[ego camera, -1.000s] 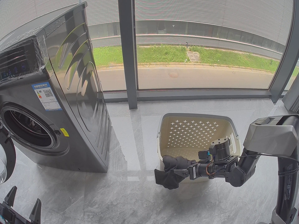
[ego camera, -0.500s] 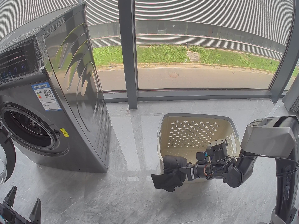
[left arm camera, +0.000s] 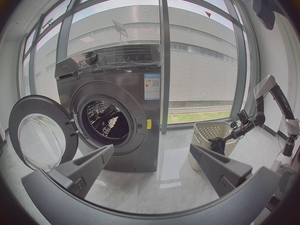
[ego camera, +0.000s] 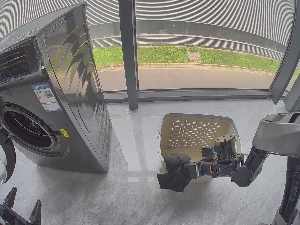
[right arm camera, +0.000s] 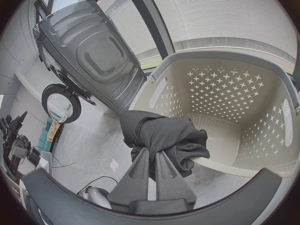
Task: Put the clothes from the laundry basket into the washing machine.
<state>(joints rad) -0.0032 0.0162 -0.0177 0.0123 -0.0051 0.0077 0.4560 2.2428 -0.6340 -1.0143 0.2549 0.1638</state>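
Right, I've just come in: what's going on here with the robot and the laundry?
The robot's right gripper is shut on a black garment, holding it at the near rim of the laundry basket, partly hanging outside. The washing machine stands to the robot's left with its door swung open. The left gripper is open, low in front of the machine, holding nothing.

We see the washing machine (ego camera: pixel 73 91) in smooth, glossy grey metal, its control panel (ego camera: pixel 17 63) under crinkled clear plastic film. The laundry basket (ego camera: pixel 193 116) looks like matt cream plastic pierced with star holes. The black garment (ego camera: pixel 176 174) is soft, matt cloth. The floor (ego camera: pixel 125 197) is polished, reflective stone-look tile.
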